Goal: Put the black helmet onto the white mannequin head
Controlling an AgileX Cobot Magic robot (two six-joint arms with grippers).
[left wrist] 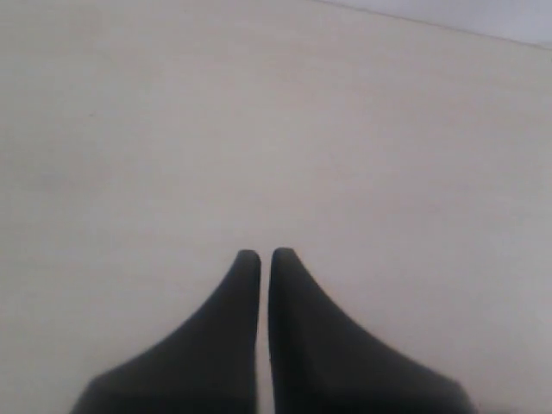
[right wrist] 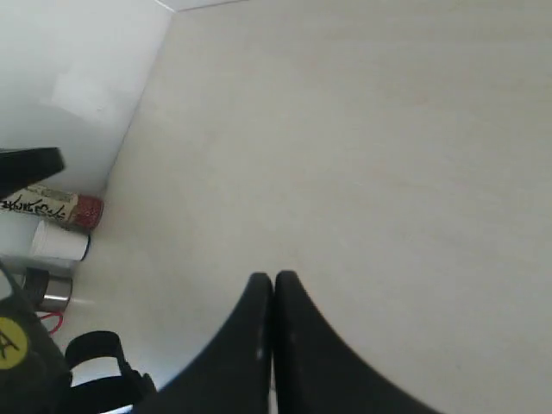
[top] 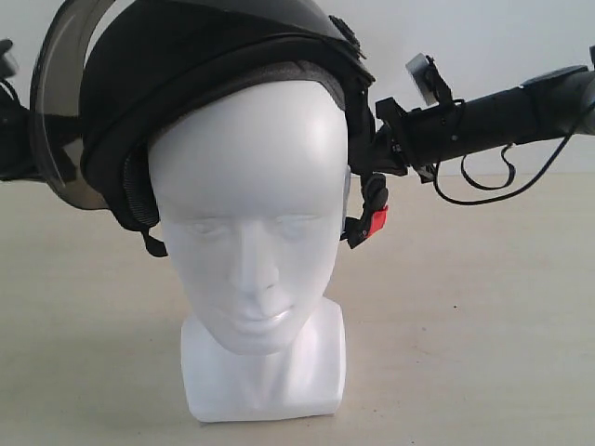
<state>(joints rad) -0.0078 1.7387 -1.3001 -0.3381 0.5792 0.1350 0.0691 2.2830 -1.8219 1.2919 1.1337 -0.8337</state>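
The white mannequin head (top: 249, 269) stands upright on its squarish base at the front of the bench (top: 483, 325), facing the exterior camera. Open bench surface runs out on both sides of the base.

The black helmet (top: 204, 56) sits on the crown, tilted, with its rim lower on the view's left and its grey liner across the forehead. The smoke visor (top: 58, 111) is swung out to the view's left. A strap with the red buckle (top: 376, 221) hangs beside the temple on the view's right.

The right arm (top: 502, 111) lies nearly level at helmet height, and its tip meets the helmet's outline above the buckle. Whether it touches cannot be told. The left arm (top: 9, 121) shows only as a dark shape at the frame's left edge, past the visor.

In the wrist views both end effectors hold nothing. The left end effector (left wrist: 260, 253) has its fingers drawn in to a thin slit over bare bench. The right end effector (right wrist: 273, 276) has its fingers pressed together.

Beyond the right fingers the bench meets a white wall (right wrist: 78, 78), where a red-ended can (right wrist: 56, 209) and a white cylinder (right wrist: 59, 243) lie.
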